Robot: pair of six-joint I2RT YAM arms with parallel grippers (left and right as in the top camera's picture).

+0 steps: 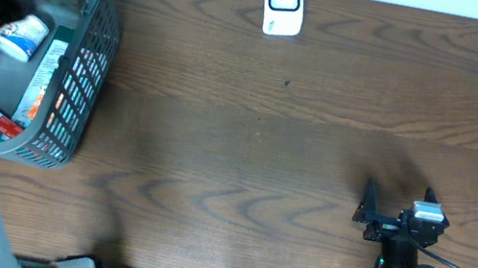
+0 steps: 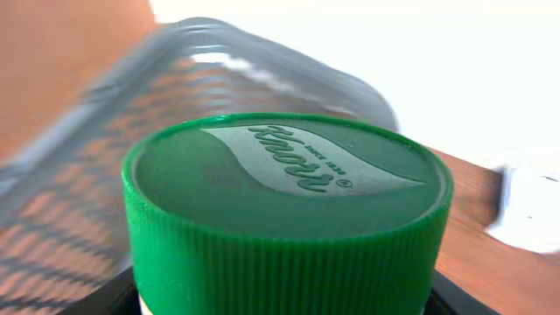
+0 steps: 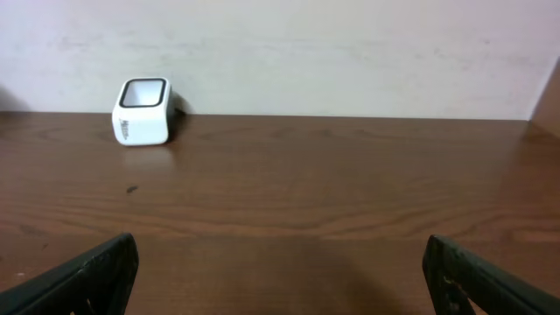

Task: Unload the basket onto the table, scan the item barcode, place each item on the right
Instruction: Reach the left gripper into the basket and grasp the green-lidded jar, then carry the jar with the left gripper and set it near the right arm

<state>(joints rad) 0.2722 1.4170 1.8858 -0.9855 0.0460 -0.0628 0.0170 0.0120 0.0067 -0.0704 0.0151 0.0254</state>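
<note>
Left wrist: left end effector [image 2: 289, 299] grasps green-lidded jar [image 2: 289, 219] below its cap, grey basket [image 2: 262, 48] behind | Overhead: basket at bench [image 1: 264, 158] left end; white scanner [image 1: 283, 3] at far edge | right end effector [image 3: 280, 284] released, empty.

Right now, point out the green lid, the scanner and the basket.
Green lid [image 2: 289, 188]: left wrist view, on its embossed top.
Scanner [image 1: 284, 5]: overhead view, on its white front face.
Basket [image 1: 94, 71]: overhead view, on its right mesh wall.
</note>
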